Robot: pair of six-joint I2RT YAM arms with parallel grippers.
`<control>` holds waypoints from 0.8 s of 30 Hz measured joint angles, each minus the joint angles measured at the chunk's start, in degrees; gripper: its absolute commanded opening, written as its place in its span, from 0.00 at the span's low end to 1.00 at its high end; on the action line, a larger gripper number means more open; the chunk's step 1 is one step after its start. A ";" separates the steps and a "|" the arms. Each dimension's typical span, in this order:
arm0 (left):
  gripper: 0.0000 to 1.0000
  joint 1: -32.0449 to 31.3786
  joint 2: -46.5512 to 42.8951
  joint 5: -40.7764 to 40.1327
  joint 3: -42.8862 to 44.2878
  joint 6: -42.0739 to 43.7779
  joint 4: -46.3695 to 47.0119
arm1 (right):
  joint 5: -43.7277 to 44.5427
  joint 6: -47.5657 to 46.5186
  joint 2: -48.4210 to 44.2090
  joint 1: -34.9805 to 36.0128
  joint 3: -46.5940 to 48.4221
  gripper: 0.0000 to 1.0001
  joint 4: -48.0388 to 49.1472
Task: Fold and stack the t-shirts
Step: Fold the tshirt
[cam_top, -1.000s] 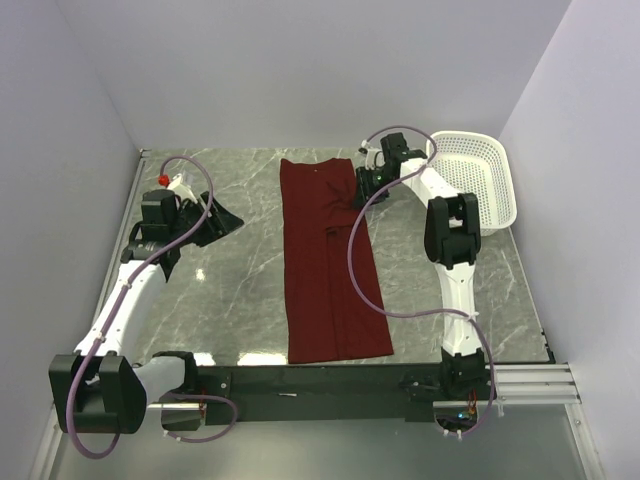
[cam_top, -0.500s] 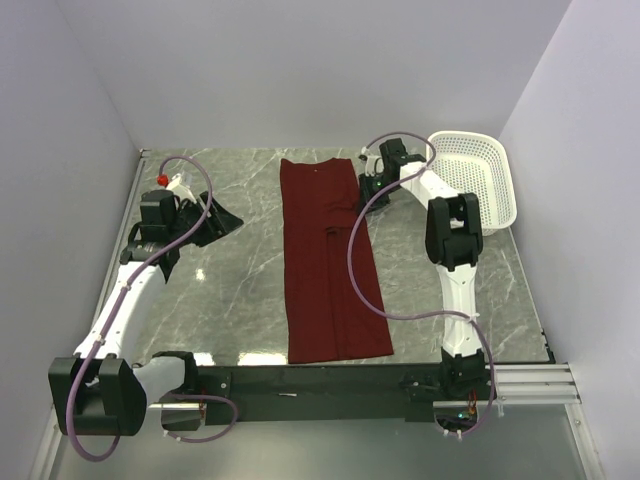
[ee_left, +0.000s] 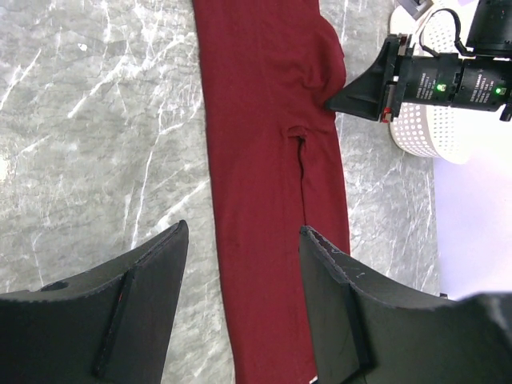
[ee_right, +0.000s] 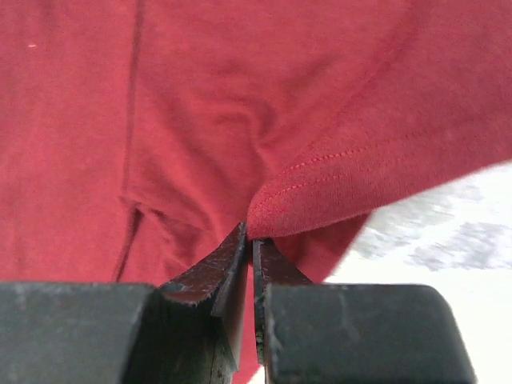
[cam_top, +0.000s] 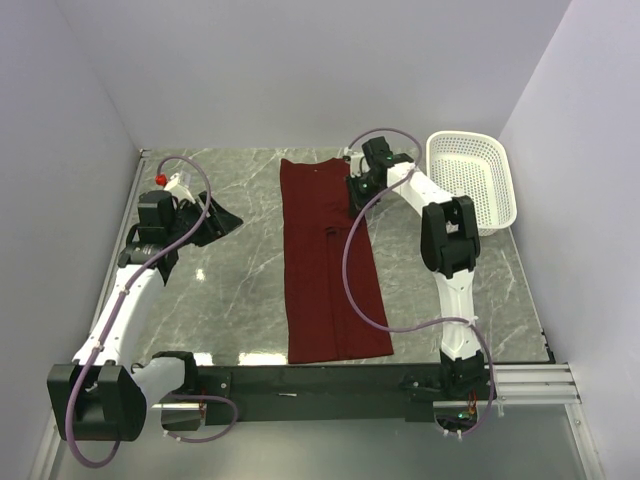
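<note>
The right end effector [ee_right: 250,240] has slid away from the white basket [cam_top: 500,205] and now pinches the basket-side edge of the maroon t-shirt [cam_top: 325,270], which lies flat on the counter [cam_top: 240,290] as a long strip running alongside the basket, with the open left end effector [ee_left: 244,232] farther off.

The right arm [cam_top: 448,250] reaches far forward, its forearm bent leftward at the elbow and the wrist tipped down. The right gripper [ee_right: 250,238] has its two dark fingers pressed almost together, with a fold of t-shirt [ee_right: 320,192] hem pinched at their tips. The left arm [cam_top: 125,300] extends forward, wrist turned rightward. The left gripper [ee_left: 244,240] hangs with its fingers spread wide apart.
</note>
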 measured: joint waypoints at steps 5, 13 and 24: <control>0.63 0.04 -0.46 -0.02 0.02 0.02 -0.50 | 0.55 0.04 0.00 1.46 1.36 0.11 -0.81; 0.63 0.20 -0.74 0.42 -0.02 0.00 -1.14 | 0.42 2.32 -0.70 -0.50 1.18 0.13 -0.66; 0.64 0.22 -1.81 1.46 -1.09 -0.13 -1.07 | 1.79 2.58 -5.33 -3.10 -1.79 0.36 -0.26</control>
